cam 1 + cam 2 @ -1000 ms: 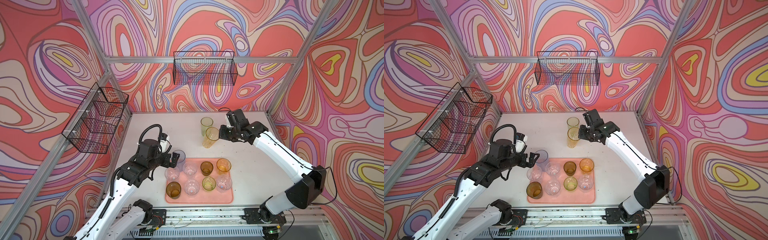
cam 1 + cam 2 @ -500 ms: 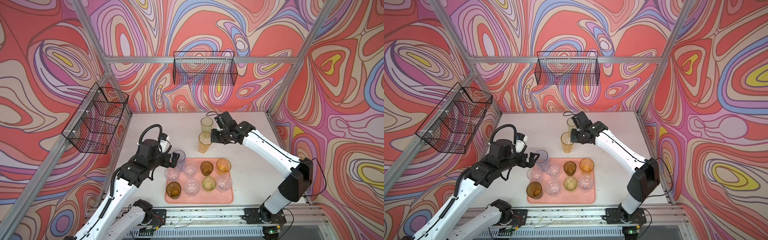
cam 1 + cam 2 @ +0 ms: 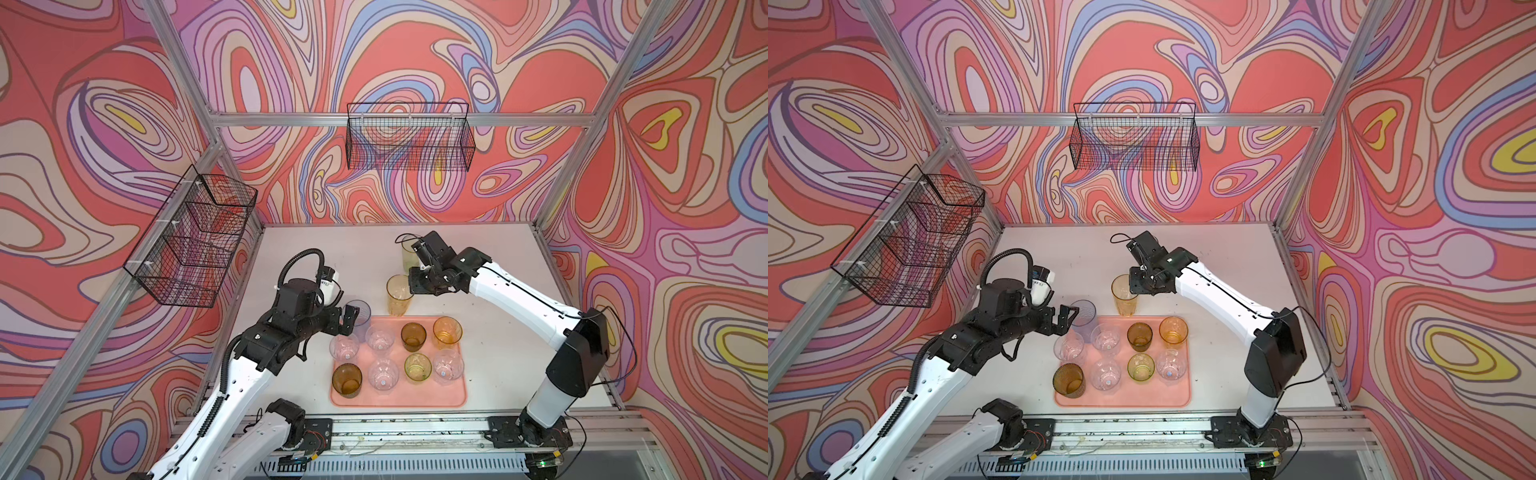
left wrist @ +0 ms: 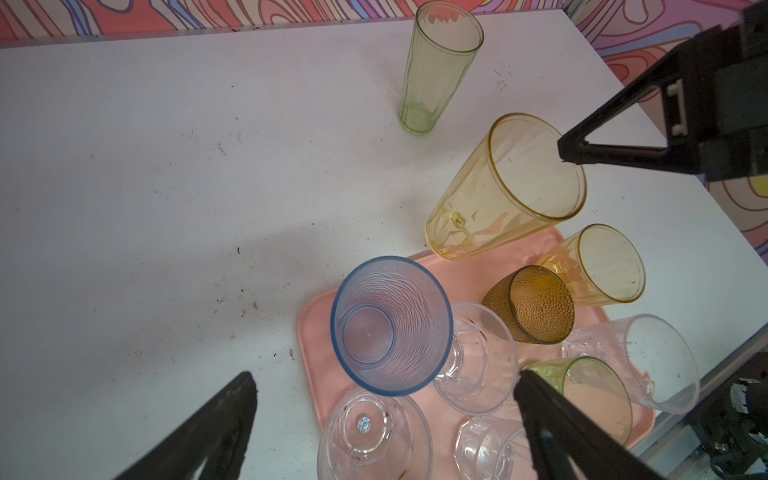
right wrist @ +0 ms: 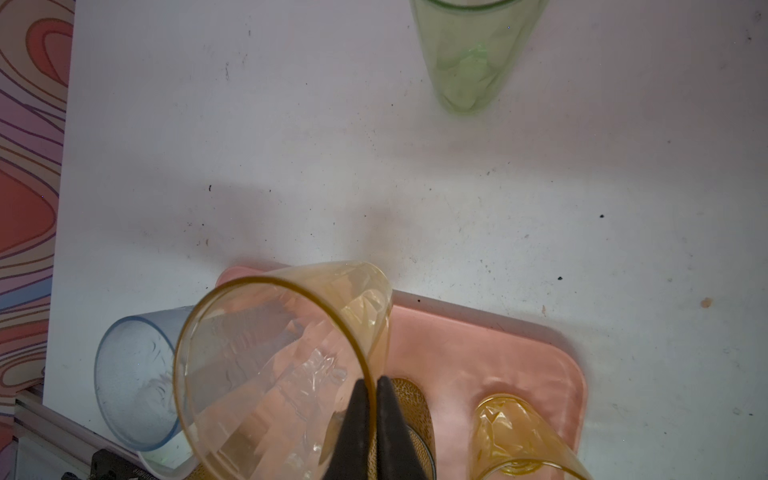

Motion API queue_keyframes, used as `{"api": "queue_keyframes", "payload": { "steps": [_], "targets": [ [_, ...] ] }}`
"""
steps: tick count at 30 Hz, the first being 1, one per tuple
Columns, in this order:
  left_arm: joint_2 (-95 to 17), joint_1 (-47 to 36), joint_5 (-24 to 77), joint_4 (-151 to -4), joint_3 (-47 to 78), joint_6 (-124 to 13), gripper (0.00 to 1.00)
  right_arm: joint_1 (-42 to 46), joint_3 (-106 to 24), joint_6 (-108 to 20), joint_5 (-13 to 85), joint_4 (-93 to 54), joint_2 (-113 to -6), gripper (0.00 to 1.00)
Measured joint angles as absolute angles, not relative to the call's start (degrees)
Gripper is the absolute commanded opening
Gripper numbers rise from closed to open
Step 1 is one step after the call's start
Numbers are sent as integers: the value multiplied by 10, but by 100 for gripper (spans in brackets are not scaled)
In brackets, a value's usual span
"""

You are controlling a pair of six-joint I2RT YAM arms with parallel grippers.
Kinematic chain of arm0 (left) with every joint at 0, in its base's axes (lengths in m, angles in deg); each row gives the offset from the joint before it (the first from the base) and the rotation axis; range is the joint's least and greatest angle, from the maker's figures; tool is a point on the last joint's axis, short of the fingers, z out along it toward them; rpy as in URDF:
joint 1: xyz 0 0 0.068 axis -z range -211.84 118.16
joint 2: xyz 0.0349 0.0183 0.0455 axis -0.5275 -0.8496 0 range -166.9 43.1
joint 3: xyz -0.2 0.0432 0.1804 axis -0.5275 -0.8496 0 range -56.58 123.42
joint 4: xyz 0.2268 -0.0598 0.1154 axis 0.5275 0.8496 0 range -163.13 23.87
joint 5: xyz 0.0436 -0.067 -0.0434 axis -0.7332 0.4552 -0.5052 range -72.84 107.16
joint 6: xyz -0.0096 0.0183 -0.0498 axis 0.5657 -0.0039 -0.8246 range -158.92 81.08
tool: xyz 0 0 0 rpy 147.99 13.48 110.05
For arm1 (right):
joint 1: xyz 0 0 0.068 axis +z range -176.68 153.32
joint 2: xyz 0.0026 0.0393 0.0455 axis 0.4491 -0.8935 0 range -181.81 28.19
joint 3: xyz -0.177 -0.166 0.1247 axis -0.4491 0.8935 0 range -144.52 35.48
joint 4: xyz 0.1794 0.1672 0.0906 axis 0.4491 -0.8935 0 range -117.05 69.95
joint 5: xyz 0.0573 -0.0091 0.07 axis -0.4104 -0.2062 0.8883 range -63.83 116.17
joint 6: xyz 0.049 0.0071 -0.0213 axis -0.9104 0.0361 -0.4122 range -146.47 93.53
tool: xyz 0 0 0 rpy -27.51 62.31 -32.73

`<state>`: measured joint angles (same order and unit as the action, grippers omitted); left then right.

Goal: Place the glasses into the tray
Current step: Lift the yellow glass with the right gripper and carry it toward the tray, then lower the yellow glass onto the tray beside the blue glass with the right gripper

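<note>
Pinching the tilted yellow glass (image 5: 282,365) by its rim, the right end effector (image 5: 371,380) — left end effector (image 3: 350,321) spread open, blue glass (image 4: 390,324) just ahead.

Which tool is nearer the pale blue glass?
Left. The left tool stands open right beside the pale blue glass; the right tool is farther off, shut on the tall yellow glass.

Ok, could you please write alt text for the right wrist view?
Two black fingers pinch the rim of a tall yellow glass, tilted at the edge of a pink tray. A pale blue glass and a yellow-green glass stand nearby, the latter on the white table.
</note>
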<state>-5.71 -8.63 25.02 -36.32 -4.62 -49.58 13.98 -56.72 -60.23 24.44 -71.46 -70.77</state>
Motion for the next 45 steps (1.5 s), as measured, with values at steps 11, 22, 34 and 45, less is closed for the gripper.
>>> {"api": "queue_keyframes", "payload": {
  "steps": [11,22,34,45],
  "targets": [
    [-57,-86,248,-363,-46,-496,100,154,-562,-606,244,-715,-715,0],
    [-58,-86,247,-363,-46,-496,100,162,-535,-613,244,-710,-715,0],
    [-58,-86,247,-363,-46,-496,100,166,-527,-620,242,-701,-715,0],
    [-62,-86,247,-363,-46,-496,100,172,-515,-630,240,-695,-709,0]
  ]
}}
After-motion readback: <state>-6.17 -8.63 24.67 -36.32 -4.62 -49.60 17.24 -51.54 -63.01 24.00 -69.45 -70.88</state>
